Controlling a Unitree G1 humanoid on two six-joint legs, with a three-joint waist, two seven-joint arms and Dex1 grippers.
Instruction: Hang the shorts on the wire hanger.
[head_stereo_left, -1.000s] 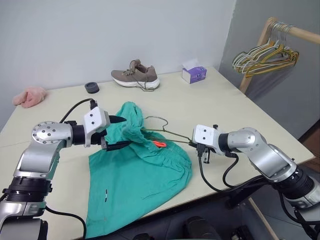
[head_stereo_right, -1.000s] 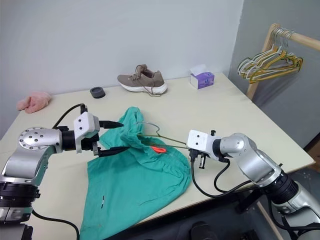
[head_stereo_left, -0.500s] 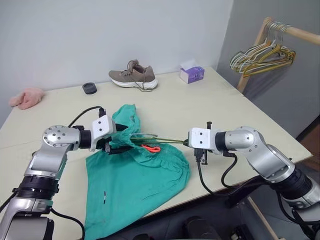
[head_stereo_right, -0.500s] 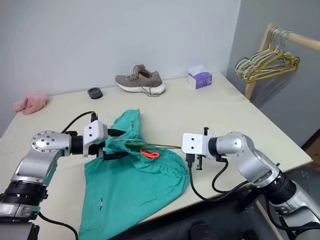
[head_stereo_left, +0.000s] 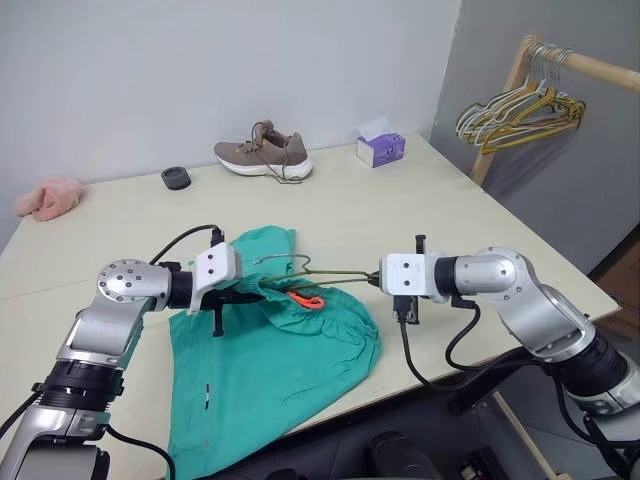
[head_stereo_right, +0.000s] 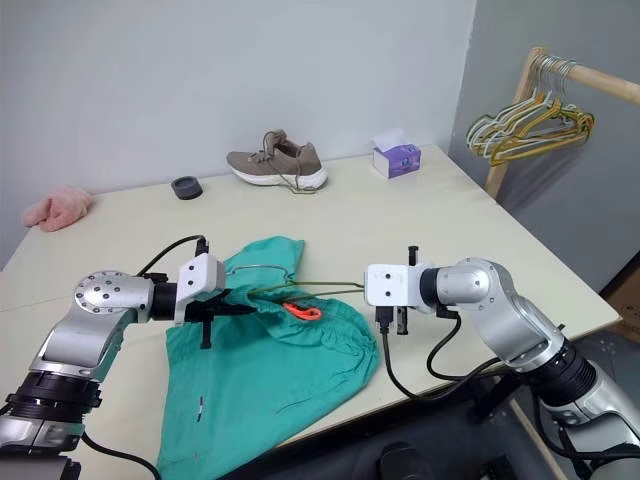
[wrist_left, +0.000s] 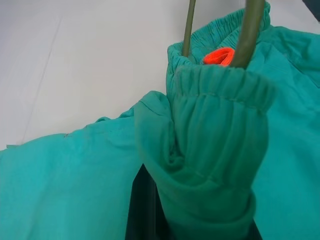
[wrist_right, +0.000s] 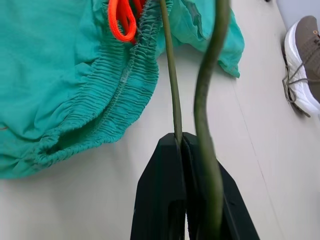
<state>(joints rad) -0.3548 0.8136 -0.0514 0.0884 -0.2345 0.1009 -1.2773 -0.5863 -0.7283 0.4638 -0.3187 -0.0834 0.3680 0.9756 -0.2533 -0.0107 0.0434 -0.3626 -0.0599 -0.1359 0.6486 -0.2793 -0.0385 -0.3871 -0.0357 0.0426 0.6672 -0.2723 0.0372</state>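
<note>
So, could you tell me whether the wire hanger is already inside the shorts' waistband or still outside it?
Partly in: the wire hanger runs from the right tool into the gathered waistband of the shorts, beside the orange drawstring.

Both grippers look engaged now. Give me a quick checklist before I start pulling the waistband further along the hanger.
1. Right gripper shut on the wire hanger: ok.
2. Left gripper shut on the shorts at the waistband: ok; bunched cloth shows between its fingers in the left wrist view.
3. Hanger wire inside the waistband opening: ok, two wires enter beside the orange drawstring.
4. Hanger hook free of cloth: ok.
5. How far the hidden end of the hanger reaches inside: cannot tell.
6. Shorts hanging over the table edge: not ok.
</note>
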